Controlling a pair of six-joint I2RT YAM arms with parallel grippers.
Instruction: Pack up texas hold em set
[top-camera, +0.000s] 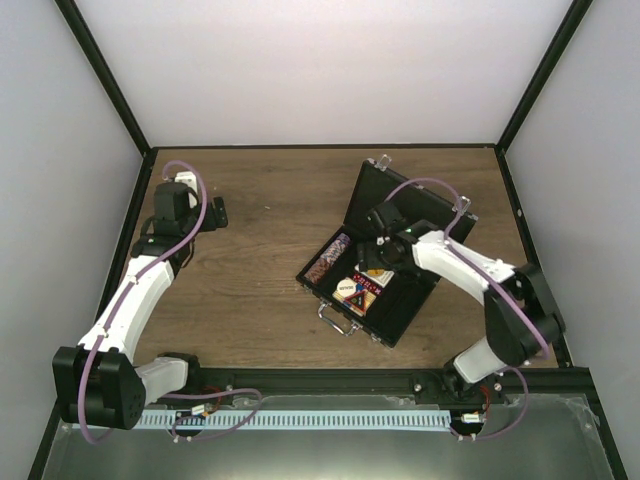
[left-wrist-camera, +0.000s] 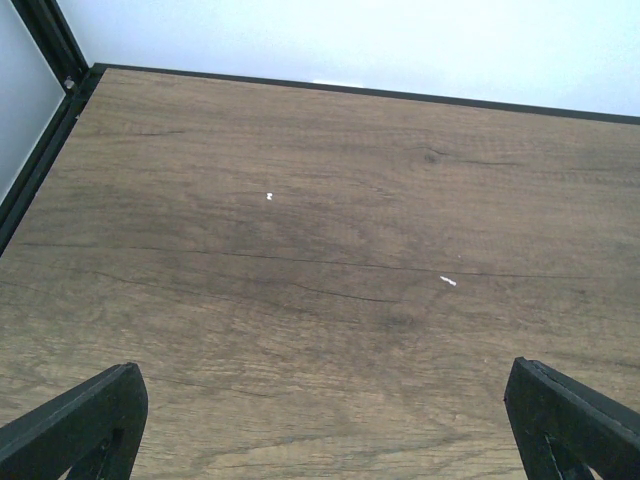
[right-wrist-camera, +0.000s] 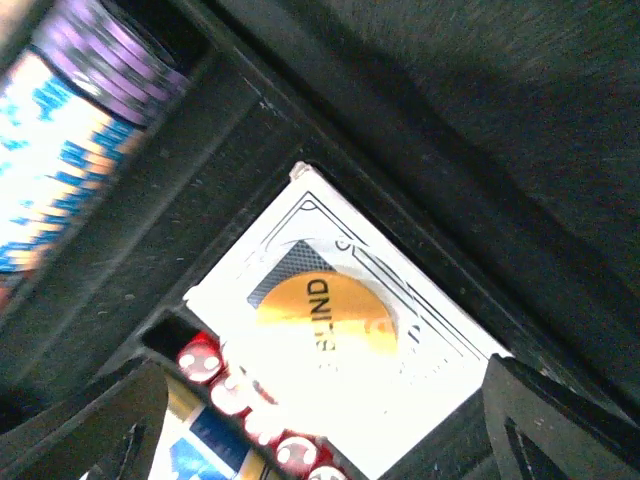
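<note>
Case (top-camera: 405, 308) sits on the worktop (left-wrist-camera: 320, 200), right of centre, handle (top-camera: 340, 322) toward the near edge. It is open.

Tray contents, near to far:
- Red dice (right-wrist-camera: 200, 358) in a row in a narrow slot at the near side of the deck.
- Card deck (right-wrist-camera: 245, 270) in its slot, with the orange button (right-wrist-camera: 322, 315) lying flat on top. The print on it reads "BLIND".
- Chips (right-wrist-camera: 90, 130) in a row along the left slot, purple ones at the far end.

Right claw (top-camera: 372, 258) hangs low over the deck, released. Its fingers stand wide to either side of the button and grip nothing.

Lid (top-camera: 368, 200) is thrown back on the far side of the tray, its inside bare.

Left claw (top-camera: 214, 212) is at far left, well apart from the case. It is released and holds nothing, with only bare wood under it.

Progress (judgement): the loading looks nearly or fully done. In the top view I see no set pieces outside the case. The button rests on the deck, not in a slot of its own, and I cannot tell whether that is its proper place. What is left is to back the right arm out, swing the lid down over the tray and fasten the latches. No latch is clear enough in these views to describe.
</note>
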